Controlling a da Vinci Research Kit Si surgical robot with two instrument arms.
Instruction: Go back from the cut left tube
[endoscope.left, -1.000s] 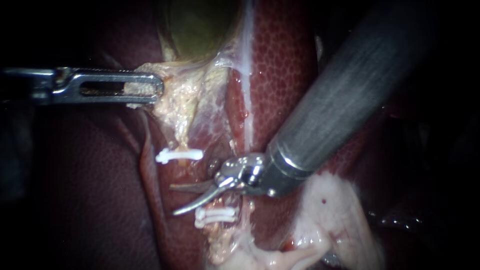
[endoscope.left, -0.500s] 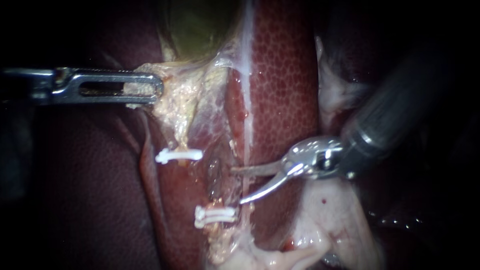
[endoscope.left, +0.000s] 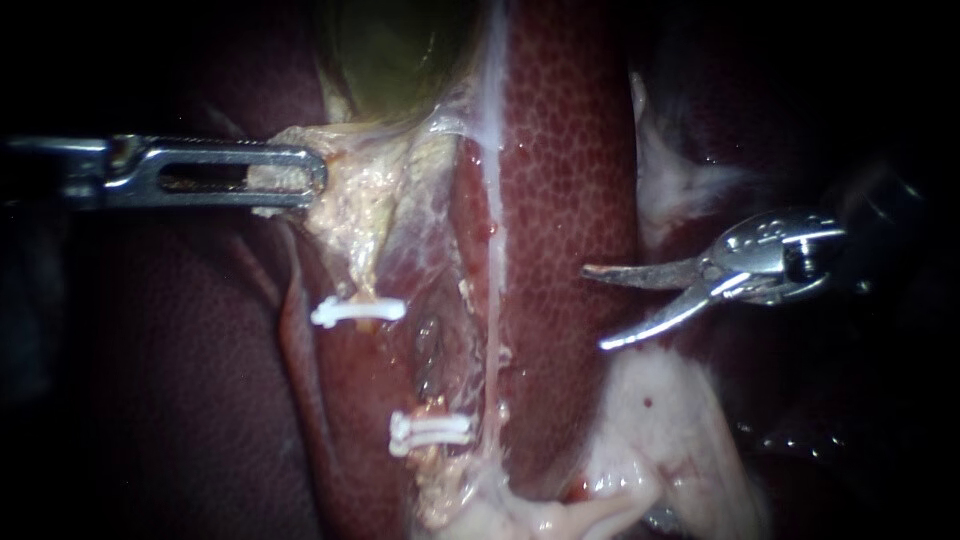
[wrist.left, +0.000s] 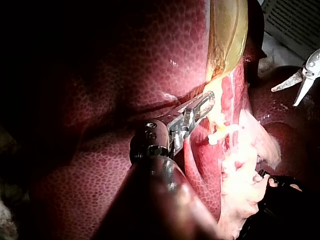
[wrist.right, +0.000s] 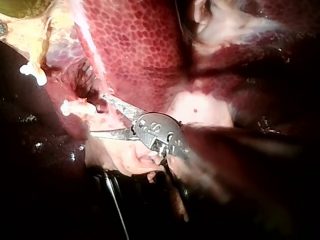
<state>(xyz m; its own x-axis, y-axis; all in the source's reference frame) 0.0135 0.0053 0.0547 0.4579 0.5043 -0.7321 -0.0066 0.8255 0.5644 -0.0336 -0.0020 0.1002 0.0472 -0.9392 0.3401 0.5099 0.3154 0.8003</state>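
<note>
In the endoscope view the left tube is cut. One white clip (endoscope.left: 357, 311) sits on its upper stump and a close pair of white clips (endoscope.left: 430, 432) on its lower stump, with a raw gap between them. My right instrument (endoscope.left: 594, 307) has two curved blades standing open over the liver (endoscope.left: 570, 150), well to the right of the gap and touching nothing. My left instrument (endoscope.left: 290, 185) is shut on pale yellowish tissue (endoscope.left: 350, 200) just under the green gallbladder (endoscope.left: 395, 50). The left wrist view shows those jaws (wrist.left: 200, 106) on that tissue. In the right wrist view the open blades (wrist.right: 97, 115) lie beside a clip (wrist.right: 75, 106).
A thin pale strand (endoscope.left: 493, 300) runs down the liver just right of the cut gap. Pale fatty tissue (endoscope.left: 660, 440) lies below the right instrument's blades. Dark liver lobe (endoscope.left: 180, 380) fills the lower left.
My right instrument has drawn back up and to the right, from the gap between the clips to over the liver, blades still open. The left instrument and the clips have not moved.
</note>
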